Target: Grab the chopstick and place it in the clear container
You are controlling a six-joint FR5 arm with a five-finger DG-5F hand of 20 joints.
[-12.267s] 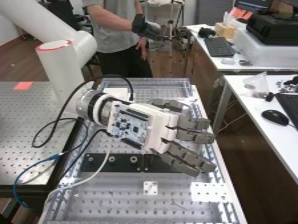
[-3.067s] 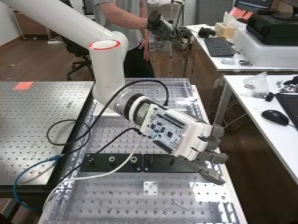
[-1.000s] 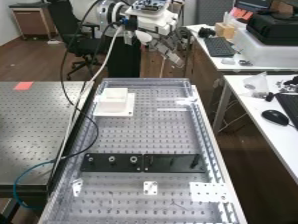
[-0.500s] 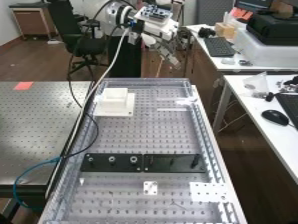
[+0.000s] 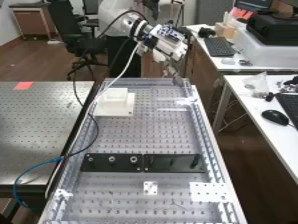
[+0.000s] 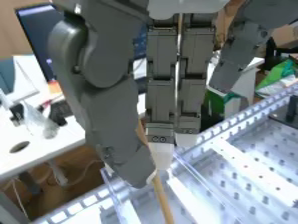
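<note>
Beyond the bench's far end, at its right part, the hand [image 5: 170, 51] hangs from the arm with its fingers pointing more outward than down. In the wrist view the hand [image 6: 106, 105] has its thumb and fingers closed together at the tips, pinching a thin light-brown chopstick [image 6: 160, 199]. The stick's lower part slants down past the fingertips; its upper part is partly hidden behind the middle fingers. A clear-walled container [image 5: 70, 182] with a perforated floor lies on the bench, its transparent edge [image 6: 199, 175] below the fingertips in the wrist view.
A white block on a plate [image 5: 114, 104] stands at the container's far left. A black bar with fittings [image 5: 143, 163] crosses its middle. The arm's cables hang over its left side. At right is a desk with a mouse [image 5: 275, 117].
From over the bench's middle, the hand has gone to beyond its far end. Over the last half second it has lowered and come rightward, closer to the container's far edge.
</note>
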